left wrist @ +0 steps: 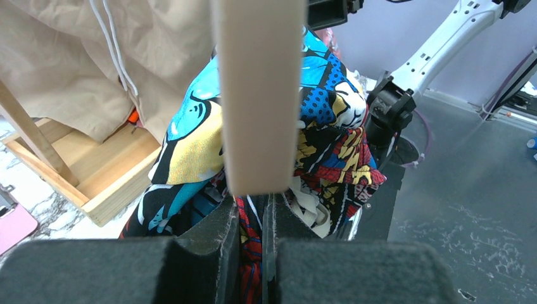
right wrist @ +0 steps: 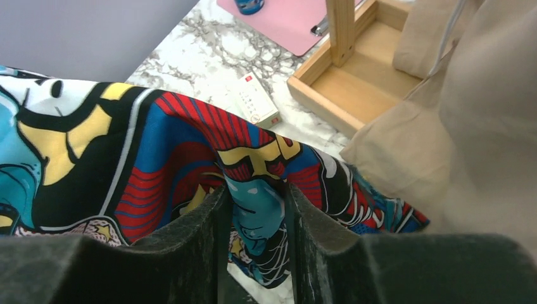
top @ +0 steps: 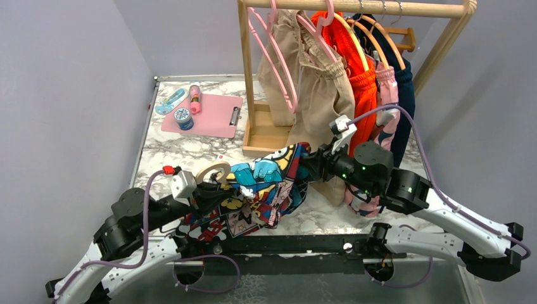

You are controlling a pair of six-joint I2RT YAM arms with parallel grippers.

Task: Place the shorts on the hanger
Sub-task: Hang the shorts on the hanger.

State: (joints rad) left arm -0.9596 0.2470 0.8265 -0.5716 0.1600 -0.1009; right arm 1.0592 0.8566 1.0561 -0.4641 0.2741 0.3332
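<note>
Your left tool (left wrist: 256, 202) pinches the shorts (top: 266, 180) beneath the hanger (left wrist: 258, 95); your right tool (right wrist: 256, 190), at their three o'clock, clamps a fold.

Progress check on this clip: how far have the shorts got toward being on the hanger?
Done: the shorts are up off the table, held between both arms. In hand: the left tool is shut on the shorts' fabric beneath the hanger; the right tool pinches a fold of the print. Left: the shorts look bunched rather than draped evenly, so seating them and letting go are not yet done.
</note>
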